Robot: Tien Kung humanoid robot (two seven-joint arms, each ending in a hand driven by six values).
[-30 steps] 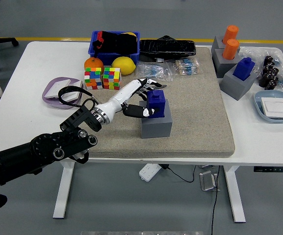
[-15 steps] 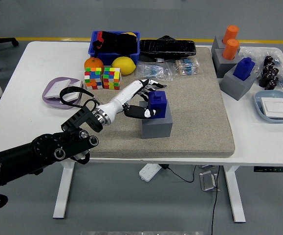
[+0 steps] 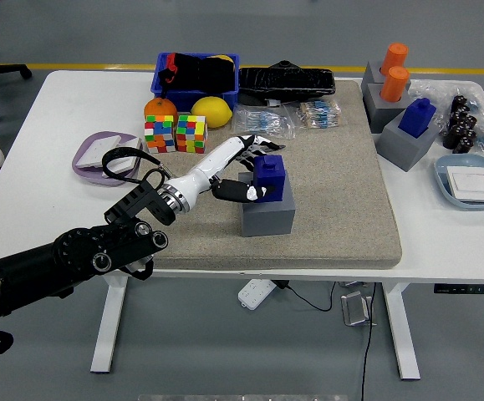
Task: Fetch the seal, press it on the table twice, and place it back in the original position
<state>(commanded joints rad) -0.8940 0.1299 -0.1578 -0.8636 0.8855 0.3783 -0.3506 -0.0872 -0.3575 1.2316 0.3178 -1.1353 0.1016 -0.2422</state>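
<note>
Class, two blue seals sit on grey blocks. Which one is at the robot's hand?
The blue seal mid-mat, with the left hand around it. The other blue seal stands far right, beside the orange seals.

text: none legible | labels: none | numbers: none | signs: none

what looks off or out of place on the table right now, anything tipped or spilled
Nothing stands out. The blue seal sits upright in its grey block on the mat, with the left hand closed around it. The two Rubik's cubes and the orange seals stand upright; nothing is spilled.
</note>
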